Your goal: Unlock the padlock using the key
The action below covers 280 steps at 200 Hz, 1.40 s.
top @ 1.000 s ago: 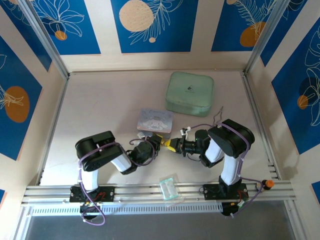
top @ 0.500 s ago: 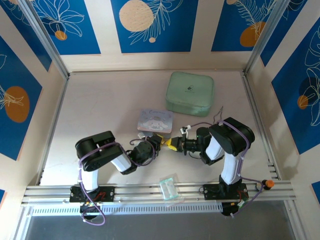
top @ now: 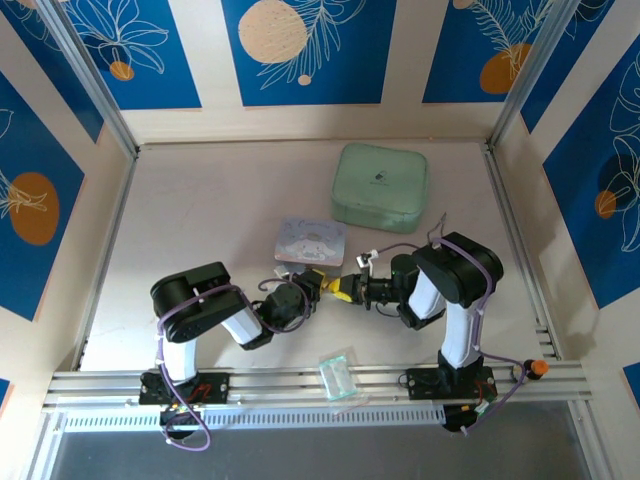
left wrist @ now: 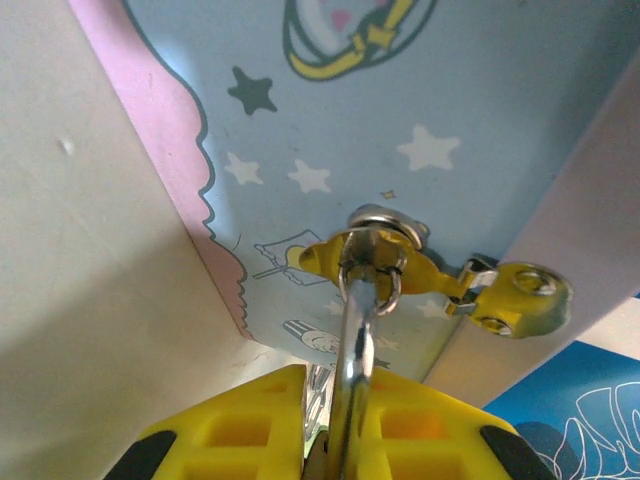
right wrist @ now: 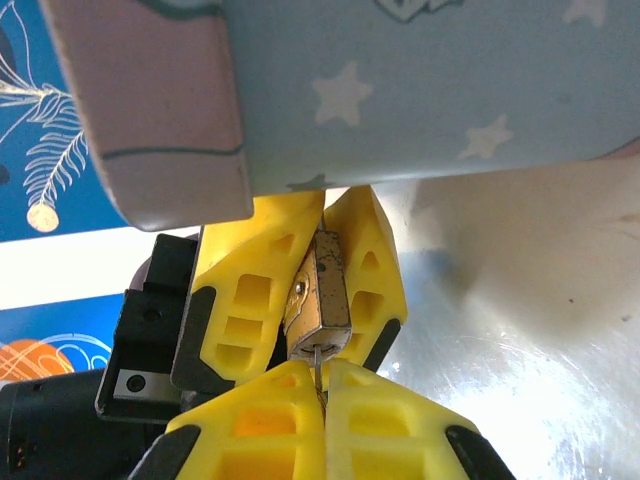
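The padlock (right wrist: 324, 292), small and brass, is clamped between the yellow fingers (right wrist: 247, 292) of my left gripper (top: 321, 284), which is shut on it. Its silver shackle (left wrist: 354, 335) rises between those jaws and runs through the gold hasp (left wrist: 372, 258) of the pastel cartoon tin (top: 310, 242). My right gripper (right wrist: 322, 373) is shut on the key (right wrist: 317, 358). The key is a thin silver blade, and its tip enters the padlock's bottom face. Seen from above, the right gripper (top: 343, 291) meets the left one tip to tip just in front of the tin.
A mint-green case (top: 380, 187) lies behind the tin. A clear plastic packet (top: 338, 375) sits on the front rail between the arm bases. Thin wire loops (top: 437, 229) lie near the right arm's elbow.
The right arm's elbow has eased slightly to the left. Both grippers stay together at the padlock, and the right one has closed slightly further.
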{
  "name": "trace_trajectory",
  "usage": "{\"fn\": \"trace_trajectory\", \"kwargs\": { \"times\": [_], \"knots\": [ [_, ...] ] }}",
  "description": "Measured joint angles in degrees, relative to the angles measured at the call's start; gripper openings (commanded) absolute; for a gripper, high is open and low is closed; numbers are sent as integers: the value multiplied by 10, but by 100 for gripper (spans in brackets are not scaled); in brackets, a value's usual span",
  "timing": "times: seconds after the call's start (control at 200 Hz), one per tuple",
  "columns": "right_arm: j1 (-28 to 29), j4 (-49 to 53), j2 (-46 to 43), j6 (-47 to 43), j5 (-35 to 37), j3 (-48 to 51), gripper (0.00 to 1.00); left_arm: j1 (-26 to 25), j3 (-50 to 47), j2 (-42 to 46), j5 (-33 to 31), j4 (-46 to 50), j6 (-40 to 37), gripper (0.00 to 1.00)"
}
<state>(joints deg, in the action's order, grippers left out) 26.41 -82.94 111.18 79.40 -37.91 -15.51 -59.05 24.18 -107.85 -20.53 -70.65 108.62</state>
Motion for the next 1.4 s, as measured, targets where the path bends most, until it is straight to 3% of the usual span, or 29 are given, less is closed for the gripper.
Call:
{"fn": "trace_trajectory", "kwargs": {
  "times": [0.645, 1.126, 1.401],
  "knots": [
    [-33, -43, 49, -21, -75, -13, 0, 0, 1, 21, 26, 31, -2, 0],
    [-18, -59, 54, -41, -43, -3, 0, 1, 6, 30, 23, 58, -10, 0],
    [15, -60, 30, -42, 41, 15, 0, 8, 7, 32, 21, 65, -9, 0]
  ]
}}
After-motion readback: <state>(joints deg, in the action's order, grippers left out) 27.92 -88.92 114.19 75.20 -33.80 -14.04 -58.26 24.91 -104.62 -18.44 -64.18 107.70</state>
